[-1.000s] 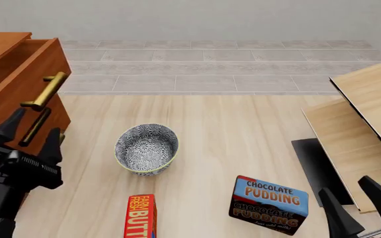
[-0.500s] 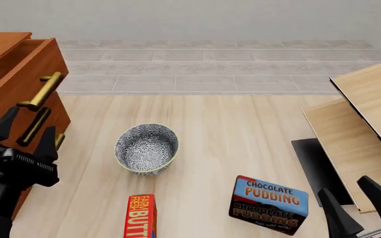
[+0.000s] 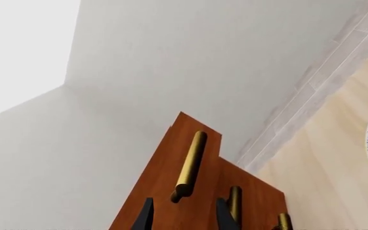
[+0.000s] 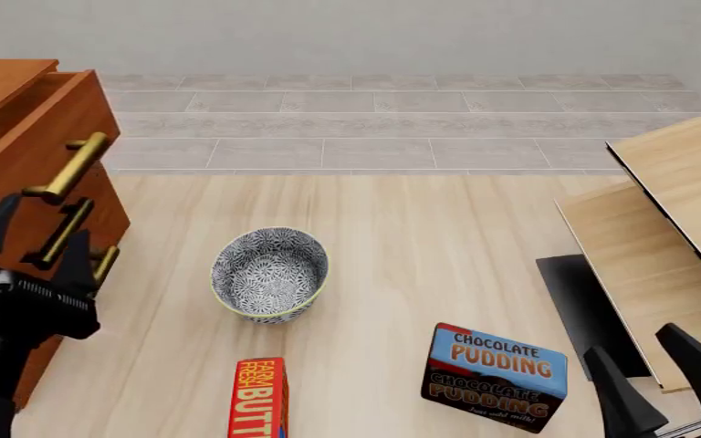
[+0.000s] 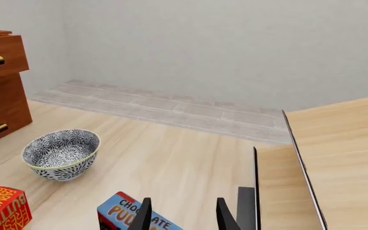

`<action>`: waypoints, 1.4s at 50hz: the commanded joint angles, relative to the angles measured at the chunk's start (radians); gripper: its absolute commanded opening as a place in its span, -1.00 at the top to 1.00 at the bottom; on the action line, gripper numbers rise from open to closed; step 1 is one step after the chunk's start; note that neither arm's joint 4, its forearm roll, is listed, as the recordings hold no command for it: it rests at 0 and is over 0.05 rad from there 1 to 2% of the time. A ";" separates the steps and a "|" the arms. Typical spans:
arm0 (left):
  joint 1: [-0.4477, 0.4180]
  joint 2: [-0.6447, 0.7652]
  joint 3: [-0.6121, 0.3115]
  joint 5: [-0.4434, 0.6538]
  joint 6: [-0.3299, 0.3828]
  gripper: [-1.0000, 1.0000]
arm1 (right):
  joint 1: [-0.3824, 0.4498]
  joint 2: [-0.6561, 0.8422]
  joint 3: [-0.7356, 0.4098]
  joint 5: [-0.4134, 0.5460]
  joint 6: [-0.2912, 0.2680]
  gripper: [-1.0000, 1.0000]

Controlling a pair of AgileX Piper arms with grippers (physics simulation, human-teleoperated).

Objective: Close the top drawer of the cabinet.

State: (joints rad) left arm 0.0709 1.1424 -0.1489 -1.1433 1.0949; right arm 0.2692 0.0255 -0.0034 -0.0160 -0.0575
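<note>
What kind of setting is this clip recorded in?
Likely a simulated kitchen or pantry tabletop: a wooden cabinet with brass-handled drawers, a patterned bowl, and a chocolate pudding box on a light-wood surface, against a plain wall.

Reddish-brown cabinet, blue-patterned bowl

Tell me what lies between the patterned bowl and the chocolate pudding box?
Nothing: in the front view only bare table separates the patterned bowl from the chocolate pudding box.
</note>
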 commanded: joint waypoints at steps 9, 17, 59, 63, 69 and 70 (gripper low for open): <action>0.061 -0.020 -0.006 0.012 -0.010 -1.00 | -0.004 0.000 0.000 0.000 0.004 -1.00; 0.075 -0.032 -0.010 0.025 -0.016 -1.00 | -0.004 -0.001 0.000 0.001 0.004 -1.00; 0.124 -0.037 0.002 0.015 -0.010 -1.00 | 0.001 -0.003 0.000 0.001 -0.002 -1.00; 0.130 -0.037 -0.001 0.018 -0.013 -1.00 | -0.001 -0.004 0.000 0.002 -0.003 -1.00; 0.138 -0.044 -0.008 0.028 -0.016 -1.00 | -0.002 -0.009 0.000 0.004 -0.005 -1.00; 0.141 -0.045 -0.009 0.029 -0.016 -1.00 | -0.002 -0.010 0.000 0.004 -0.005 -1.00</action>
State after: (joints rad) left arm 0.1753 1.1017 -0.1564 -1.1087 1.0816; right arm 0.2683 0.0205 -0.0035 -0.0139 -0.0603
